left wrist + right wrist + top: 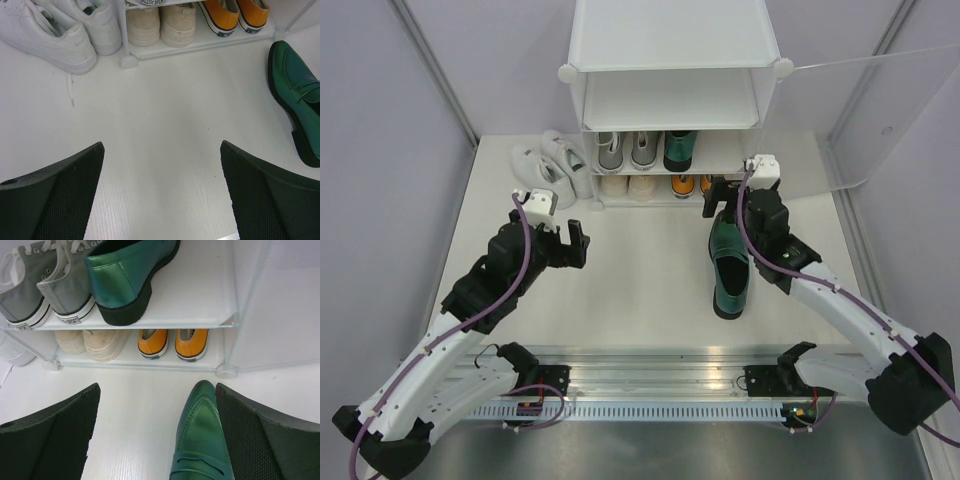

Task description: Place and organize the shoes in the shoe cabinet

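The shoe cabinet point(670, 60) stands at the top centre of the overhead view, its frosted door point(880, 110) swung out towards the upper right. By my reckoning it is well over half filled. The grey lace-ups point(45, 285) sit on the middle shelf with one green shoe point(127, 275) just beside them, heels facing out. On the bottom shelf the cream pair point(92, 342) is at the left and the orange pair point(172, 342) at the right. Still to go in are the second green shoe point(729, 275), which lies on the desk point(640, 300) right of centre with its toe towards the cabinet, and the white sneakers point(555, 165), which rest on the desk just beside the cabinet's left foot, at the upper left. My right pincer point(156, 387) hangs over the toe of that loose green shoe with its jaws spread wide and nothing held. The toe lies between the fingers, nearer the right-hand one, and I cannot tell whether either finger touches it. My left pincer point(162, 144) is also wide and empty, over bare desk at the left centre of the overhead view, with the white sneakers near it at the top left of its own camera. I judge the green shoe to be the step in hand and the white pair the one after. As for writing, a heel patch cropped at the top edge of the left wrist view seems to read "ALL STAR", though I cannot be sure. The patches on the grey and orange heels are too small to read.
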`<state>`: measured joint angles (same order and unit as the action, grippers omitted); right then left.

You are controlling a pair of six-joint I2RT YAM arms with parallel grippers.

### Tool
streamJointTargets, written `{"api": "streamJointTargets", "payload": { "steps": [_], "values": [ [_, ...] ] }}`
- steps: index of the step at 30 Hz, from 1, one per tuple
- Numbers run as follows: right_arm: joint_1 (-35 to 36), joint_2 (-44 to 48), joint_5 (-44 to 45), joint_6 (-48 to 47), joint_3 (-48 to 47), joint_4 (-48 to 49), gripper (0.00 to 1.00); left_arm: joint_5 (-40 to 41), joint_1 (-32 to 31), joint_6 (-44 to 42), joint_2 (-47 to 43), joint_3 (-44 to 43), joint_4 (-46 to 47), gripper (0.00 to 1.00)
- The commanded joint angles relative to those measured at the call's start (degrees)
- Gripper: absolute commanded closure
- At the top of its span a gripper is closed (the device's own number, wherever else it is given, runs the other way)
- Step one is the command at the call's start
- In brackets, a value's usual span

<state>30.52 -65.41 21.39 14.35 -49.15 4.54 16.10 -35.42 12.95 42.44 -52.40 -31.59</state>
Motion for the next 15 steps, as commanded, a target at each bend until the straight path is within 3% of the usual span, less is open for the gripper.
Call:
{"api": "streamJointTargets", "payload": {
  "steps": [1, 8, 15],
  "values": [
    [-0.5, 3.8, 5.4, 5.1, 2.6, -10.2, 0.02, -1.1, 0.0, -2.0, 0.0, 0.1, 1.1, 0.0],
    [-0.6, 11.3, 6.8, 14.6, 10.4, -18.9, 0.02, -1.3, 0.1, -1.9, -0.1, 0.1, 1.1, 0.01],
    [-0.6, 14.4, 1.9, 18.3, 16.3, -20.2, 0.02, -2.2, 0.0, -1.8, 0.0, -0.1, 1.1, 0.0]
  ]
}}
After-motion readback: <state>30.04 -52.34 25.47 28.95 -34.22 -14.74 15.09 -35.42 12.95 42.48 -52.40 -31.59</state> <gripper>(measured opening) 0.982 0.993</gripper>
